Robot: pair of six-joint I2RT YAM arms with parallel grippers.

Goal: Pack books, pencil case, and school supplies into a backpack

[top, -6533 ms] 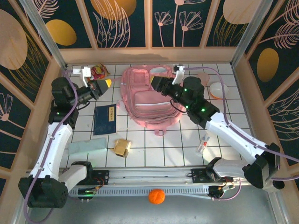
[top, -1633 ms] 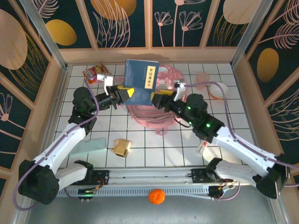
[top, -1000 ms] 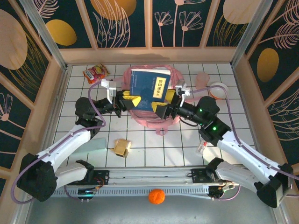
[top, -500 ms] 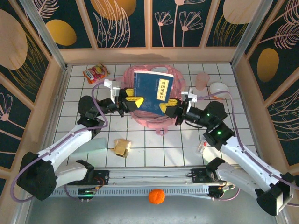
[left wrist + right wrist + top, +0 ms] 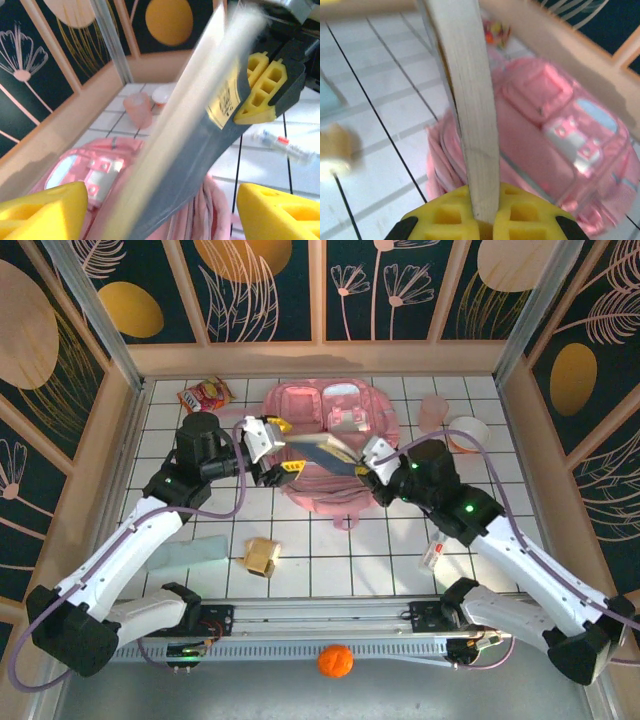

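Note:
The thin navy book hangs edge-on over the open pink backpack. My right gripper is shut on its right end; in the right wrist view the yellow pads pinch the pale page edge of the book. My left gripper is open around the book's left end, and its yellow fingers stand wide apart on either side of the book. The mint pencil case, tan box and white oblong item lie on the tiles.
A red-orange snack bag lies at the back left. A pink cup and a white bowl sit at the back right. An orange ball rests below the rail. Wooden walls enclose the tiled floor.
The book has swung from cover-up to edge-on and sunk lower over the backpack. My left gripper has opened off it, while the right one keeps hold.

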